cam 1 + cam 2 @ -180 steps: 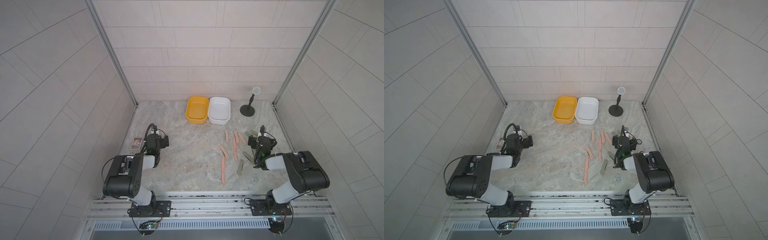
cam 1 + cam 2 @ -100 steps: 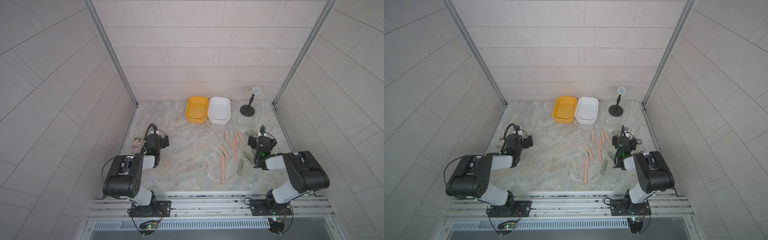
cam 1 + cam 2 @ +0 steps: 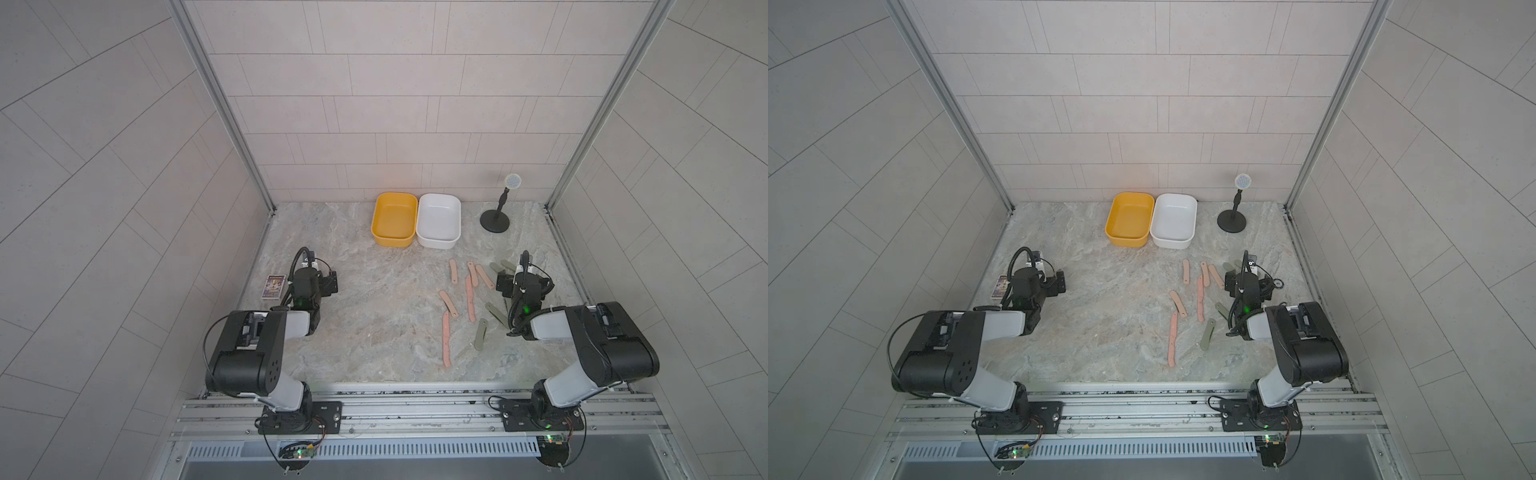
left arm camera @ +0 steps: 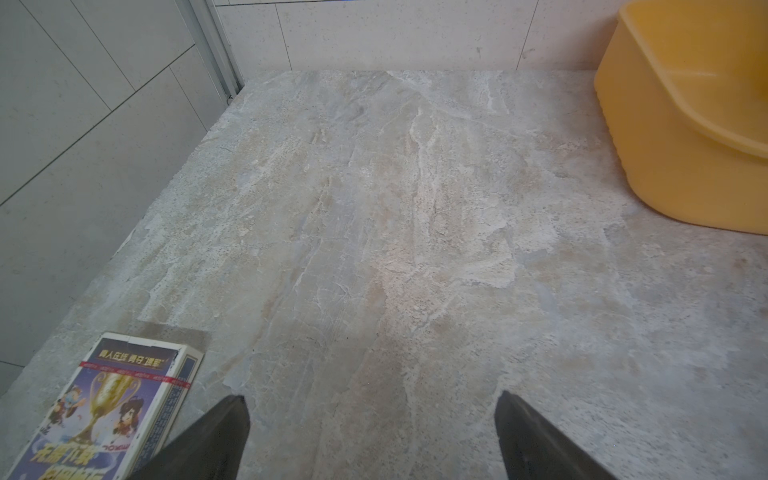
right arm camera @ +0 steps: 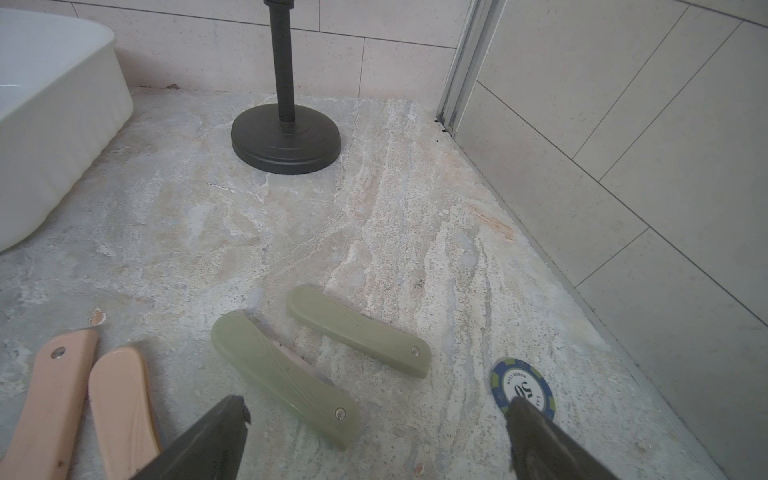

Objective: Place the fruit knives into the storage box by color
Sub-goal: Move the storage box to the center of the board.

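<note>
With the counter [image 3: 374, 332] read as a clock from above (robot base at 6), the fruit knives [image 3: 470, 297] lie scattered from 3 round to 5. The salmon-pink ones [image 3: 446, 345] are toward the middle and the grey-green ones [image 3: 480, 340] nearer the right arm. None is in the yellow box [image 3: 392, 242] or the white box [image 3: 437, 244], which sit side by side at 12. Both end effectors are spread wide and hold nothing: the left end effector [image 4: 370, 397] hovers over bare counter at 9, beside a printed card box [image 4: 104, 407], while the right end effector [image 5: 376, 403] hangs low with a folded grey-green knife [image 5: 286, 374] just ahead of it. The step in hand looks like a first pick by the right arm. To do it well, I would ease forward and turn the wrist so the fingers [image 5: 208, 440] cross the handle's narrow width near its middle. Then descend straight, clear of the blue poker chip [image 5: 521, 386] and the second green knife [image 5: 357, 332] — and keep one colour to one box.
</note>
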{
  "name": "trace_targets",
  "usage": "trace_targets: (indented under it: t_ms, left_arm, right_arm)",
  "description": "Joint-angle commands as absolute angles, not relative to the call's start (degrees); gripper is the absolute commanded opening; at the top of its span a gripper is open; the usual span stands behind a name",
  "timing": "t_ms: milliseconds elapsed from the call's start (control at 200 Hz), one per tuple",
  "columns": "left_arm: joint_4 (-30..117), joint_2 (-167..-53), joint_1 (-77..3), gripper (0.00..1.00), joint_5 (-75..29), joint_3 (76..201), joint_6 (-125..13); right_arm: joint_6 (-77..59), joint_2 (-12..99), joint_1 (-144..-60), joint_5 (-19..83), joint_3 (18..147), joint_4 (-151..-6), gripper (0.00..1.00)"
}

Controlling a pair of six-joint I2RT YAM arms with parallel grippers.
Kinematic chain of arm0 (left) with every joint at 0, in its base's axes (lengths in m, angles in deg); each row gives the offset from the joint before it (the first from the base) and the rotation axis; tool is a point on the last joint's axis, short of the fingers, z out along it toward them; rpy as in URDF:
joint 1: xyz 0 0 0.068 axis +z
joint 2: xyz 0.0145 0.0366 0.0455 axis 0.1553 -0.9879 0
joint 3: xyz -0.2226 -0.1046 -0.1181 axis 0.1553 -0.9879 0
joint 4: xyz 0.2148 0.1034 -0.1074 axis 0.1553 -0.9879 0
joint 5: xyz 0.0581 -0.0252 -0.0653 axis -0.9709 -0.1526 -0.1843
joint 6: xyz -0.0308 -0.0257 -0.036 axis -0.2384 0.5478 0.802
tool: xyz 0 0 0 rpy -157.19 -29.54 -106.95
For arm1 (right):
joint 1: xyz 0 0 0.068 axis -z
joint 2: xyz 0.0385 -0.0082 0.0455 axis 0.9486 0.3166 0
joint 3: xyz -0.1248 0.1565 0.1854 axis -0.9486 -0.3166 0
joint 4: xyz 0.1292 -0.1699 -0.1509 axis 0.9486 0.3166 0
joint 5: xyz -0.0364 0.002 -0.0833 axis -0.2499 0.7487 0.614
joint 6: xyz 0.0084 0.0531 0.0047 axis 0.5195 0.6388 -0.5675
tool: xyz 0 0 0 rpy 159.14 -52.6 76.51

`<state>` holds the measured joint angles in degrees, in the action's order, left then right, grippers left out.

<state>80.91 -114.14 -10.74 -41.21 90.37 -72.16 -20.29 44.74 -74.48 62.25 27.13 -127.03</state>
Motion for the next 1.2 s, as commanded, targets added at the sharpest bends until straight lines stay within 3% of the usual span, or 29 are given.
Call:
trace_targets:
  t_ms: [0,220,355,485,565,861,1036,1191]
  left_arm:
    - [82.52,-114.28,-10.99,1.0,-41.83,91.03,-73.12]
    - [81.09,-113.56,-10.98,1.0,-43.08,92.7,-72.85]
    - [51.91,-110.64,-11.02,1.0,-41.34,107.03,-74.99]
    - [49.6,-105.65,-10.01,1.0,-42.6,107.93,-77.13]
    - [49.12,-102.5,-9.51,1.0,-43.36,107.73,-77.55]
    - [30.05,-104.74,-6.56,1.0,-39.98,122.31,-77.51]
    - [21.2,-106.19,-3.99,1.0,-32.29,129.94,-78.77]
    - [16.33,-108.59,-3.66,1.0,-27.47,136.02,-79.22]
  right_arm:
    - [-20.4,43.64,-74.44,62.22,27.99,-126.9,1.0]
    - [-20.11,42.01,-74.53,63.14,28.01,-125.33,1.0]
    - [-21.06,40.83,-74.88,62.56,24.91,-130.49,1.0]
    - [-22.11,39.54,-75.71,64.37,25.77,-129.8,1.0]
    - [-20.41,32.47,-76.3,67.36,33.17,-108.7,1.0]
    - [-10.53,25.94,-76.65,62.96,50.94,-80.72,1.0]
    - [6.16,24.16,-75.49,60.06,54.86,-71.61,1.0]
    - [6.91,25.09,-73.78,45.13,57.61,-69.39,1.0]
